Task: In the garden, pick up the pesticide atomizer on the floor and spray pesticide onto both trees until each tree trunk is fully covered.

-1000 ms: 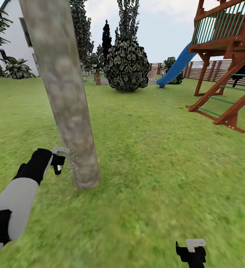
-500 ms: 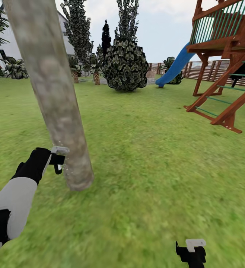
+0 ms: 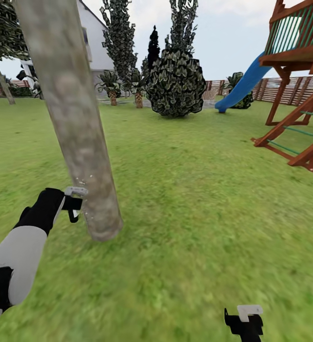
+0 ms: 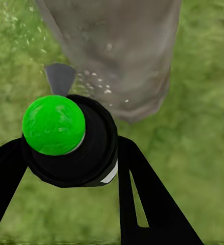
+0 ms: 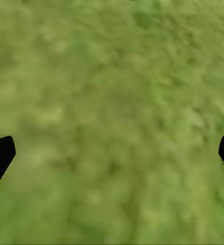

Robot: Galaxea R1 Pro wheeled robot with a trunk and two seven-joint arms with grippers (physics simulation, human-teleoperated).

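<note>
Your left gripper (image 3: 73, 205) is clamped around the sprayer (image 4: 66, 138), a black canister with a bright green round cap and a grey nozzle. You are holding it low beside the leaning tree trunk (image 3: 73, 118), the nozzle aimed at the bark just above the base. The trunk is thick, smooth and mottled grey-brown, and it rises out of the lawn (image 3: 190, 199) tilting to the left as it goes up. A few pale droplets speckle the bark and the air near the nozzle. Your right gripper (image 3: 244, 323) hangs low over bare grass, its fingers spread wide apart and holding nothing. A second tree (image 3: 2, 38) stands far off to the left.
</note>
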